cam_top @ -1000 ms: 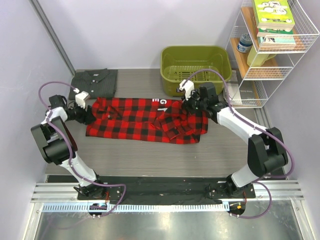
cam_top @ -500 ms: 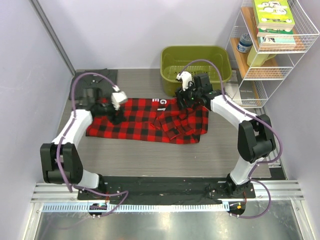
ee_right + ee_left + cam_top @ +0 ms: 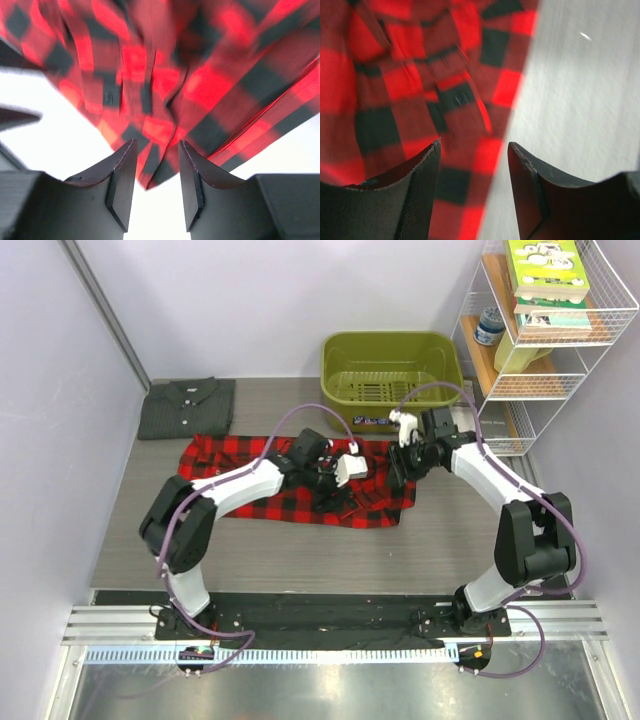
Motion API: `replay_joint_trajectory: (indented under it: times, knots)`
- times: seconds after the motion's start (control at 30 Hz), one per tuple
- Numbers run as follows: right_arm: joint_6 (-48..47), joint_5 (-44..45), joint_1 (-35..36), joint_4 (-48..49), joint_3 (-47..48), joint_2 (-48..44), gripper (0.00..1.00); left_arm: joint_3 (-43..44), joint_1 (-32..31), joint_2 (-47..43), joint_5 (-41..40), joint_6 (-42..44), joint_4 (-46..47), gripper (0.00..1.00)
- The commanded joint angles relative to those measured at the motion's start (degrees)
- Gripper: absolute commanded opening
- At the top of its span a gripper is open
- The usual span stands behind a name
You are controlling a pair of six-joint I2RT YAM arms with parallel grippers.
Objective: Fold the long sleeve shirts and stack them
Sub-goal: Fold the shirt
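Noting plaid shirt (image 3: 250, 485) lying mid-frame, right end rumpled, partly hiding beneath both arms. Spotting grey shirt (image 3: 187, 407) folded at upper left. Seeing left gripper (image 3: 474, 150) gaping over plaid edge, right gripper (image 3: 157, 150) parted narrower, clamping nothing; wrist views blurring detail.

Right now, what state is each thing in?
plaid shirt, spread out, not yet folded up, right end rumpled.
grey shirt, folded, lying apart at far left.
left fingers, open over the plaid shirt.
right fingers, open at its right edge.
green basket, upright, empty.
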Motion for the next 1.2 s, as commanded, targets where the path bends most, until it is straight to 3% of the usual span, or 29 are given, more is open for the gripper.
replay_joint_trajectory:
  times: [0.0,0.17,0.47,0.63,0.77,0.93,1.07,1.17]
  knots:
    - [1.1,-2.5,-0.9,-4.0,-3.2,2.4,0.43,5.4,-1.2,4.8,-4.0,-4.2,7.9,0.56]
    - [5.0,-6.6,-3.5,-4.1,-4.4,8.4,0.34,5.3,-3.1,8.3,-5.6,-4.6,13.0,0.55]
    - [4.9,-7.6,-4.0,-4.8,-3.9,14.9,0.34,4.9,-7.1,13.2,-11.2,-5.2,18.6,0.61]
    - [3.2,-5.8,-4.1,-5.8,-4.2,15.2,0.35,5.3,-7.6,15.2,-13.5,-3.7,18.0,0.59]
    - [2.6,-3.3,-4.1,-6.4,-3.9,15.9,0.35,5.6,-7.6,14.0,-14.4,-2.0,15.3,0.41]
    - [1.2,0.9,-4.1,-10.1,-1.1,19.3,0.29,7.5,-7.6,10.1,-11.6,-0.4,10.4,0.25]
    - [0.9,3.6,-4.4,-10.8,-0.7,19.7,0.26,10.1,-7.3,7.5,-8.7,3.8,3.6,0.01]
    - [0.1,5.4,-4.7,-12.2,0.0,19.8,0.24,10.8,-5.5,4.6,-2.9,11.2,-4.6,0.0]
